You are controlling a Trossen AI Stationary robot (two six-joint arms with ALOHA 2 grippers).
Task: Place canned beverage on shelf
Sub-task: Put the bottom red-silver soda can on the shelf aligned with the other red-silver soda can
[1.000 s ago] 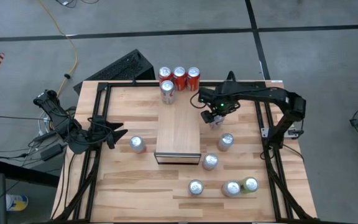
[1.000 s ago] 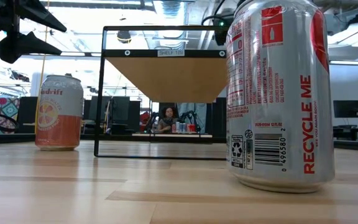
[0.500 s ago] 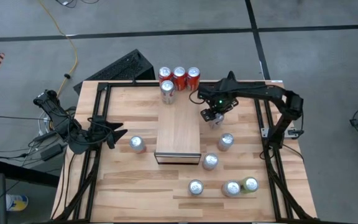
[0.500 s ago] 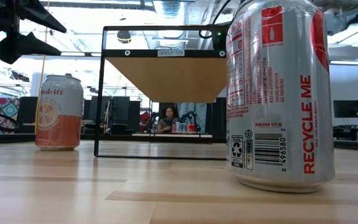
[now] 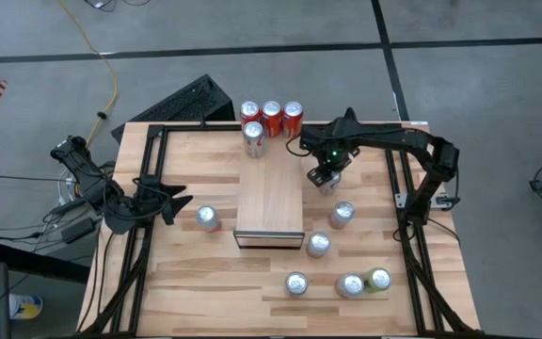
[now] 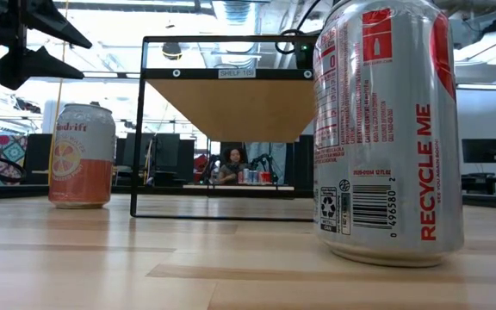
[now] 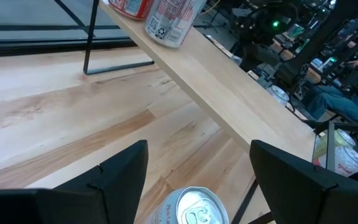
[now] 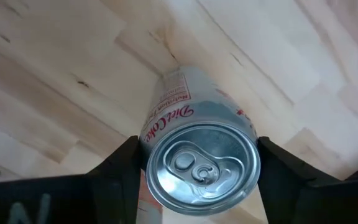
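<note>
The shelf (image 5: 269, 202) stands mid-table, a light wood top on a black frame (image 6: 231, 73). Just right of its far end, a silver Diet Coke can (image 8: 197, 162) stands upright on the tabletop under my right gripper (image 5: 327, 176). That gripper points straight down, one dark finger close on each side of the can's top. My left gripper (image 5: 175, 202) waits open at the table's left, near another silver can (image 7: 194, 208). My right gripper comes at the Diet Coke can from above, its fingers (image 8: 126, 171) level with the upper wall (image 8: 160, 124) on two opposite sides. The pads touch the wall. The can stands upright on the table.
Three red cans (image 5: 271, 115) and a silver one (image 5: 254, 139) stand on the shelf's far end. Several more cans (image 5: 342, 215) stand right of and in front of the shelf; one fills the low view (image 6: 386, 129). The black frame rails (image 5: 149, 169) edge the table.
My right gripper has turned about its own downward line above the Diet Coke can, hardly shifting its place. The can has stayed upright where it was.
</note>
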